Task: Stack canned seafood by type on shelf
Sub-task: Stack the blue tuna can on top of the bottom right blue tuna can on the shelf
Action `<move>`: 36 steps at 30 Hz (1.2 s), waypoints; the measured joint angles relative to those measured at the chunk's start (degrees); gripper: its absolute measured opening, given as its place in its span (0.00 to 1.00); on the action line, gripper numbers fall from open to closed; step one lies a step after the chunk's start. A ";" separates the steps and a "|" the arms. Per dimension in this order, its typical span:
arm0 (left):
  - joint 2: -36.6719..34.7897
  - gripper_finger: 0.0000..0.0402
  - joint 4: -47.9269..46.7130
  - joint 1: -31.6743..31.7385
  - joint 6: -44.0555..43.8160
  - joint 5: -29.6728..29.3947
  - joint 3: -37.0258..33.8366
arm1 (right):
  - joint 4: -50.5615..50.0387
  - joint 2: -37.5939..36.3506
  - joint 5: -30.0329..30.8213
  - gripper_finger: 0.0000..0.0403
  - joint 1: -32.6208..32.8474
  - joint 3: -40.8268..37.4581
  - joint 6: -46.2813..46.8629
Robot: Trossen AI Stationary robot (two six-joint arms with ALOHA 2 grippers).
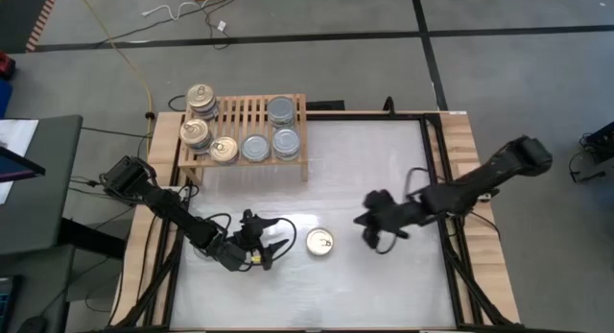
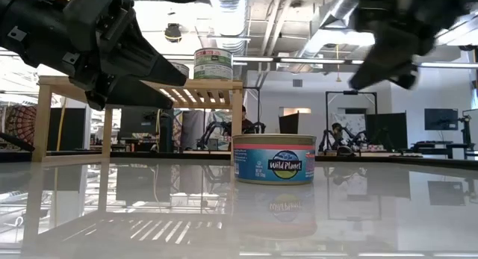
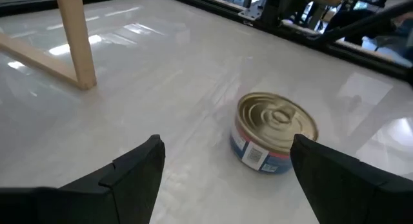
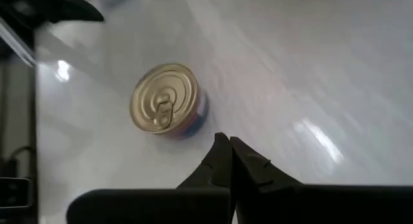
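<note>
One gold-topped can [image 1: 320,242] with a blue label [image 2: 274,160] stands alone on its base on the white tabletop. My left gripper [image 1: 286,235] is open just to the can's left, its fingers pointing at the can [image 3: 274,130] without touching it. My right gripper [image 1: 367,232] is shut, raised to the can's right; its wrist view shows the can [image 4: 168,98] beyond the fingertips. The wooden shelf [image 1: 245,112] at the far left carries gold-topped cans [image 1: 197,131] on its left side and silver-topped cans [image 1: 281,110] on its right.
Bare white tabletop lies between the lone can and the shelf. Black rails [image 1: 436,170] and a wooden border [image 1: 472,179] frame the table. A shelf leg [image 3: 77,40] stands off to one side of my left gripper. Beyond the table are desks and people [image 2: 336,136].
</note>
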 joint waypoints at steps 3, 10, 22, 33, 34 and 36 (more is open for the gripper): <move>-0.04 0.80 0.00 0.23 -2.33 -0.01 0.00 | 6.38 -6.24 5.58 0.05 3.71 -7.36 2.41; 0.86 0.80 -0.19 0.36 -5.50 0.10 1.79 | 30.76 -8.00 14.94 0.05 8.10 -21.69 1.39; 12.97 0.80 -20.09 0.43 -8.40 0.41 21.13 | 54.62 5.78 14.87 0.05 5.52 -28.21 -0.96; 13.75 0.80 -28.29 1.30 -14.42 0.41 24.83 | 59.17 14.63 14.21 0.14 3.17 -26.28 1.76; 13.75 0.80 -28.55 1.46 -14.50 0.43 24.83 | 59.14 15.39 14.24 0.15 3.27 -25.77 1.79; 13.77 0.80 -28.79 1.81 -14.54 0.50 24.83 | 59.23 16.87 14.21 0.16 3.44 -24.50 1.78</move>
